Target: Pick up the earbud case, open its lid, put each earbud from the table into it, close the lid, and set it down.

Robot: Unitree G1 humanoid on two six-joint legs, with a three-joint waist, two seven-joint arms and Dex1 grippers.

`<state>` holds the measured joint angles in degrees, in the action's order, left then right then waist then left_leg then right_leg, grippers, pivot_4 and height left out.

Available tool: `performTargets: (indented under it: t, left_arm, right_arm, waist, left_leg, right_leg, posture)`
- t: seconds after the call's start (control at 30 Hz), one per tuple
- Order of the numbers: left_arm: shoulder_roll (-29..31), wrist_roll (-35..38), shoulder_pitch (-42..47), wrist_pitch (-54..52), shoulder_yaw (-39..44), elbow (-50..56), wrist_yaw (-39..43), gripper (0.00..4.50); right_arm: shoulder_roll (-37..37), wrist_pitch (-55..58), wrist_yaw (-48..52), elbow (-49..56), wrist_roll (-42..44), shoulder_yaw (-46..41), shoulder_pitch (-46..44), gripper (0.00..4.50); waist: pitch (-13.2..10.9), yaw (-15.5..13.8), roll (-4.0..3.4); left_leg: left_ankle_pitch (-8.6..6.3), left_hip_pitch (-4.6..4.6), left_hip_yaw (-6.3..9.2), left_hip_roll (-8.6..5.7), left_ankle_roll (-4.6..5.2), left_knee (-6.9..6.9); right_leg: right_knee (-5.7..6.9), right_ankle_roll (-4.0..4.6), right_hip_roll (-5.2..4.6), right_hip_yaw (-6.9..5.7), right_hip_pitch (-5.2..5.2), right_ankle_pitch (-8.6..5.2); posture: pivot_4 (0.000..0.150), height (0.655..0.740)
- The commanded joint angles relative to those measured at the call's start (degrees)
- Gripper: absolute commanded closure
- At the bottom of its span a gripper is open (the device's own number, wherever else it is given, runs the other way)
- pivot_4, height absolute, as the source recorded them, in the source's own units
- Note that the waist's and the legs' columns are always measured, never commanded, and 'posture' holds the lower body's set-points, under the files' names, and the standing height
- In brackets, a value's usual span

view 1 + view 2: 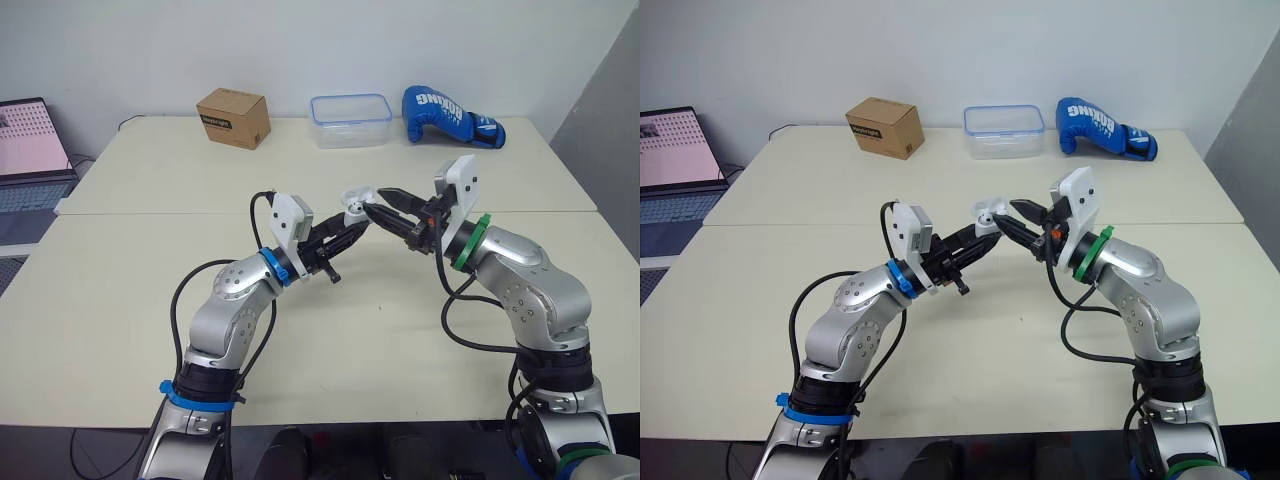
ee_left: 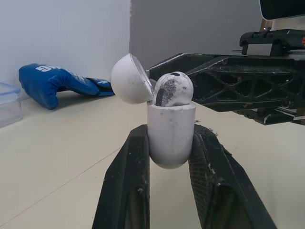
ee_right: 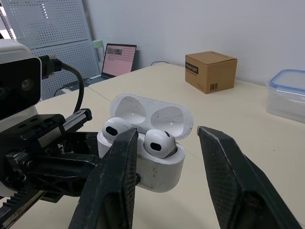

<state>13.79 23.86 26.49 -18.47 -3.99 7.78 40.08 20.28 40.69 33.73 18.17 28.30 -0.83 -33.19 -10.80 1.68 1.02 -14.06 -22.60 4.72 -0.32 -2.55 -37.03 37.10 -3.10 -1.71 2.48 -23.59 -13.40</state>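
1. Earbud case (image 1: 355,207) sits at frame centre in the eye views. It is held up off the table (image 1: 120,290), between the tips of the two arms.
2. Left gripper (image 1: 355,225) pinches the case. In the left wrist view its two fingers (image 2: 136,167) clamp the case's lower half from both sides, with the rounded bottom down between them.
3. Case is upright with its opening facing up. The lid (image 3: 152,114) is hinged open and tipped back, its hollow inside facing the right wrist camera.
4. The case's long axis runs side to side across the right wrist frame. The left wrist view sees it end-on, narrow, with the lid leaning to frame left.
5. Two earbuds sit in the case, one (image 3: 114,130) at its left end and one (image 3: 159,143) towards its right. Their white heads stick up above the rim.
6. Right gripper (image 1: 375,201) is spread. It comes in from frame right with its tips just beside the case top. In its wrist view the left finger overlaps the middle of the case and the right finger stands clear to the right of it. Cannot tell if it touches the case.
7. Cardboard box (image 1: 234,117) is upper centre-left on the far table.
8. Clear plastic container (image 1: 351,120) with a blue rim is upper centre.
9. Blue boxing glove (image 1: 450,115) is upper right, lying on its side.
10. Laptop (image 1: 30,150) is at the left edge, open with its screen lit.
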Motion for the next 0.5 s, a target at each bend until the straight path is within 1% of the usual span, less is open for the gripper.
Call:
performTargets:
  t: [0.03, 0.37, 0.47, 0.5]
  left_arm:
    - [-0.23, 0.75, 1.25, 1.20, 0.44, 1.77, 0.32, 3.76]
    - [0.96, 0.61, 1.94, 1.56, 0.97, 0.78, 1.08, 3.76]
    - [2.65, 1.44, 2.19, 0.40, 0.82, 1.01, 3.25, 3.76]
    - [4.05, 2.32, 2.07, -0.87, 0.49, 1.75, 5.23, 3.76]
  right_arm:
    - [1.37, 0.30, 1.32, 1.64, 1.61, -0.31, 0.16, 2.46]
    - [7.52, 3.31, 2.94, 4.55, 5.78, -3.66, 3.24, 2.46]
    - [8.57, 4.80, 2.59, 4.29, 7.25, -5.35, 4.67, 2.46]
    - [8.75, 4.85, 2.77, 2.27, 7.34, -5.79, 4.27, 2.62]
  waist:
    - [0.00, -0.01, 0.00]
    - [0.00, -0.05, 0.00]
    - [0.00, -0.04, 0.00]
    - [0.00, -0.03, 0.00]
  left_leg:
    - [0.00, 0.00, 0.00, 0.00, 0.00, 0.00]
    - [0.00, 0.00, -0.01, 0.00, 0.00, 0.00]
    - [0.00, 0.01, -0.02, 0.00, 0.00, 0.00]
    - [0.00, 0.01, -0.01, 0.01, 0.01, 0.00]
  right_leg:
    - [0.00, 0.00, 0.00, 0.00, 0.00, 0.00]
    - [-0.03, 0.00, 0.00, 0.01, 0.02, 0.00]
    - [-0.02, -0.01, 0.00, 0.01, 0.03, -0.01]
    - [-0.02, -0.01, 0.02, 0.01, 0.03, -0.01]
  posture:
    - [0.150, 0.7400]
    - [0.150, 0.7400]
    - [0.150, 0.7400]
    - [0.150, 0.7400]
